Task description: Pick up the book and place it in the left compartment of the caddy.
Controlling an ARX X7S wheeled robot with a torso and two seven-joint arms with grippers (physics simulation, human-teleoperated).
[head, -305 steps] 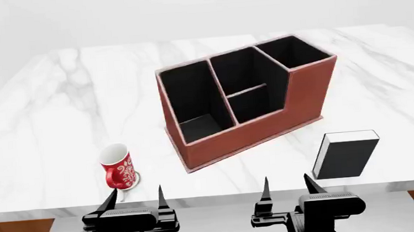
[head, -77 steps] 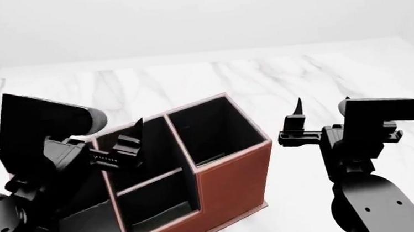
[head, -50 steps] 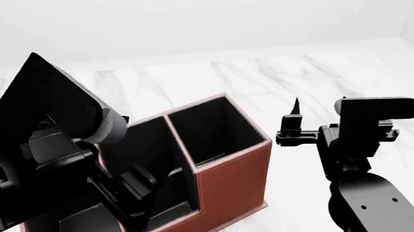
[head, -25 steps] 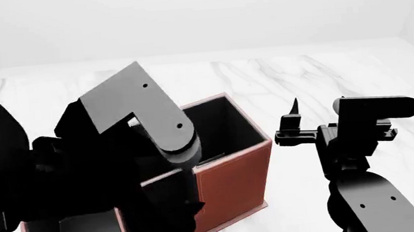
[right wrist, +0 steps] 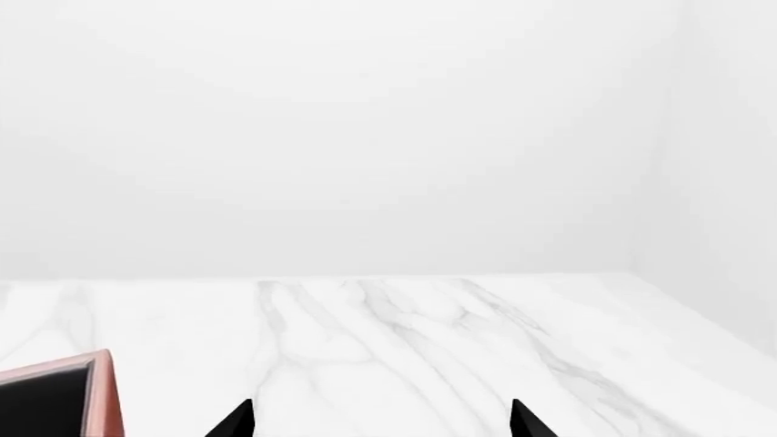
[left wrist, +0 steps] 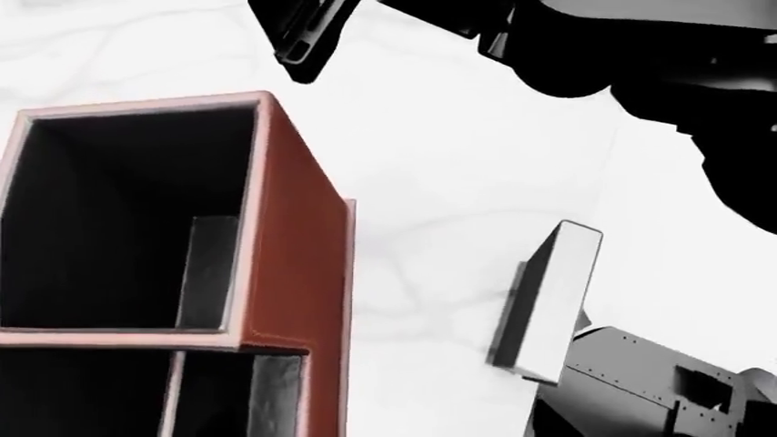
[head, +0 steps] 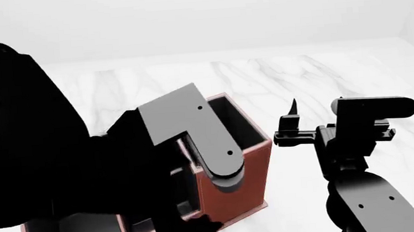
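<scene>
Two arms over a marble counter [head: 153, 81], neither holding anything.
The book [left wrist: 547, 305] lies on the counter near the caddy [head: 244, 171], apart from it. The right gripper [right wrist: 380, 421] hovers with fingers [right wrist: 525, 417] spread, beside the caddy. The left gripper's fingers: cannot tell; its arm [head: 64, 177] covers most of the caddy.

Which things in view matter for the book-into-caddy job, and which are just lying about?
Job:
- thick black-covered book with white page edges, on the table, apart from the caddy
- reddish-brown leather-look caddy with black lining

Just there:
- white marble table
- right gripper, open, holding nothing
</scene>
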